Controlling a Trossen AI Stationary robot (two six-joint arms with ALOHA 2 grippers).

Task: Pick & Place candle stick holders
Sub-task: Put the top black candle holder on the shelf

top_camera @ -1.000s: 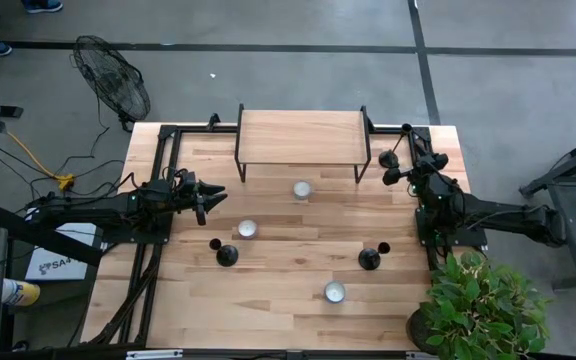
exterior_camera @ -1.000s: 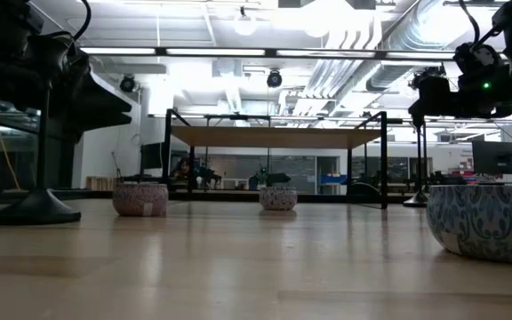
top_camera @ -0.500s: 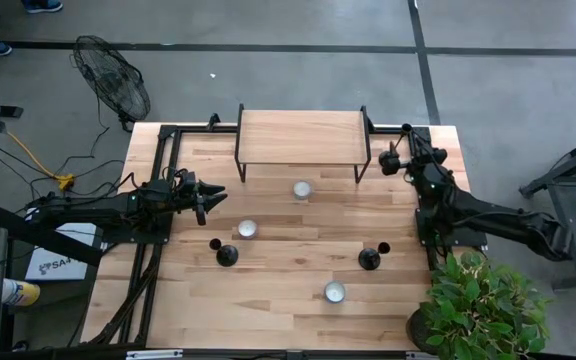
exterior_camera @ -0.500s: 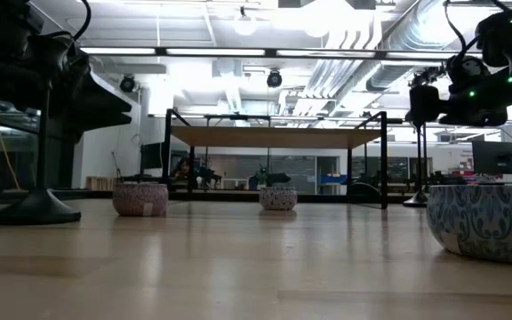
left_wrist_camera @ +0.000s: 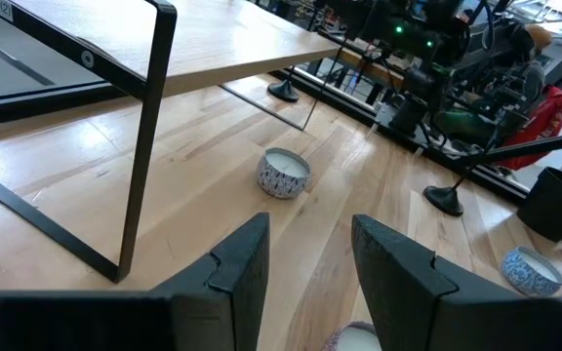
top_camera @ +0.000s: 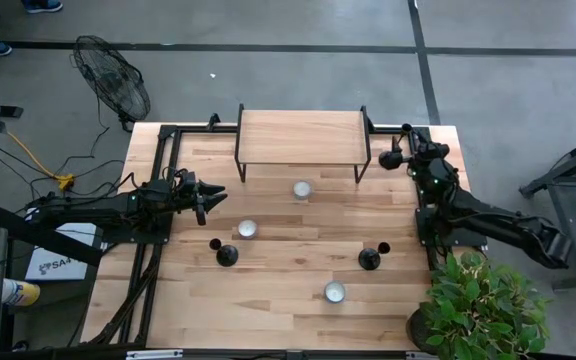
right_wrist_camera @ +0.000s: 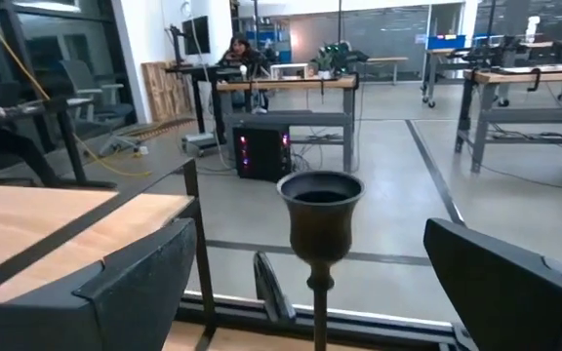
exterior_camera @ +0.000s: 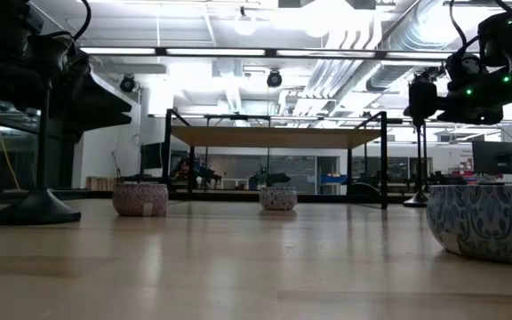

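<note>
Three black candle stick holders stand upright on their round bases on the wooden table: a tall one point(top_camera: 389, 158) at the far right, one point(top_camera: 227, 255) left of the middle and one point(top_camera: 369, 260) right of the middle. My right gripper point(top_camera: 411, 148) is open at the tall one. Its cup top point(right_wrist_camera: 320, 210) stands between my two fingers in the right wrist view, untouched. My left gripper point(top_camera: 214, 196) is open and empty over the table's left part, and also shows in the left wrist view point(left_wrist_camera: 310, 263).
A wooden riser shelf point(top_camera: 301, 135) on a black frame stands at the far middle. Three small candle tins sit at the middle point(top_camera: 301, 190), left of the middle point(top_camera: 247, 228) and near the front edge point(top_camera: 334, 292). A potted plant point(top_camera: 483, 305) stands off the near right corner.
My right gripper has moved toward the table's far edge, up to the tall far-right candlestick, and its arm has swung with it. My left arm has kept still. No candlestick has moved.
</note>
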